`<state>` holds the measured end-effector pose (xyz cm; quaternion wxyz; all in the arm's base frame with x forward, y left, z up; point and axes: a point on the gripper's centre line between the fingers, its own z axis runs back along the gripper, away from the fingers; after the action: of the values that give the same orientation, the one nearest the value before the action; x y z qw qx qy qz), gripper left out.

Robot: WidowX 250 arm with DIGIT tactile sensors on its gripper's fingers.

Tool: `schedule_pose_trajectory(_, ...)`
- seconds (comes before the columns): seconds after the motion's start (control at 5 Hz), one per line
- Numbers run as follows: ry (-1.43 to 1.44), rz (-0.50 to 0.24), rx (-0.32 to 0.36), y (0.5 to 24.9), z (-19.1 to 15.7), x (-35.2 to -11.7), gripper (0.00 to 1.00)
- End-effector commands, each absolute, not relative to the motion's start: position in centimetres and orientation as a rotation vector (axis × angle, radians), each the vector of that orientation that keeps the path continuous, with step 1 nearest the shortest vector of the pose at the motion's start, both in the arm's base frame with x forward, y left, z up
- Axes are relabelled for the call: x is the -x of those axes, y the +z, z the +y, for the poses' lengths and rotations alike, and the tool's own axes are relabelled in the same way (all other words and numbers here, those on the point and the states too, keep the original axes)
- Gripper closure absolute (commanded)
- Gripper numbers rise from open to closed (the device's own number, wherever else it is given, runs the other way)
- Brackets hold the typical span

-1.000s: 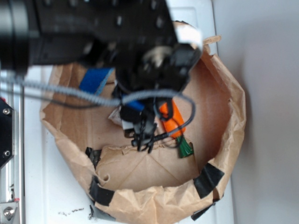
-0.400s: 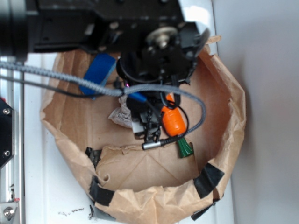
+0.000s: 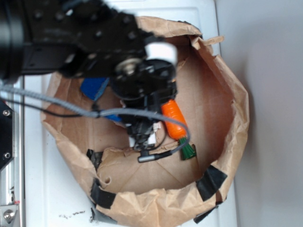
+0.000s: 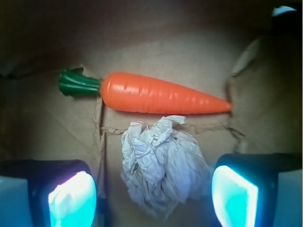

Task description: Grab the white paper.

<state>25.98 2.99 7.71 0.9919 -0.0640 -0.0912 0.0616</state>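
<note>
In the wrist view the white paper (image 4: 158, 161), a crumpled off-white wad, lies on the brown bag floor just below the orange carrot (image 4: 156, 93). My gripper (image 4: 154, 194) is open. Its two cyan-lit fingers (image 4: 71, 198) stand one on each side of the wad, with a gap between each pad and the paper. In the exterior view the gripper (image 3: 142, 137) points down into the bag beside the carrot (image 3: 173, 120), and the arm hides the paper there.
A brown paper bag (image 3: 222, 104) with rolled-down walls and black tape patches (image 3: 211, 182) surrounds everything. A flat blue rectangle (image 3: 93, 87) lies at the bag's back left, partly under the arm. A grey cable (image 3: 61, 106) crosses the bag's left side.
The arm has swung left and the gripper has shifted over the paper wad, which showed left of the gripper before and is now covered by it. The carrot stays put.
</note>
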Motion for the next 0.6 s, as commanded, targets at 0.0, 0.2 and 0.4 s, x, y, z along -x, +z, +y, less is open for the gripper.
schedule_pose_trajectory(0.0,0.072,-0.258,0.058,7.1,3.3,-28.3,0.0)
schedule_pose_trajectory(0.2,0.078,-0.214,-0.023,5.6,3.0,-28.7,0.0)
schedule_pose_trajectory(0.4,0.076,-0.231,-0.024,5.2,3.3,-28.2,1.0)
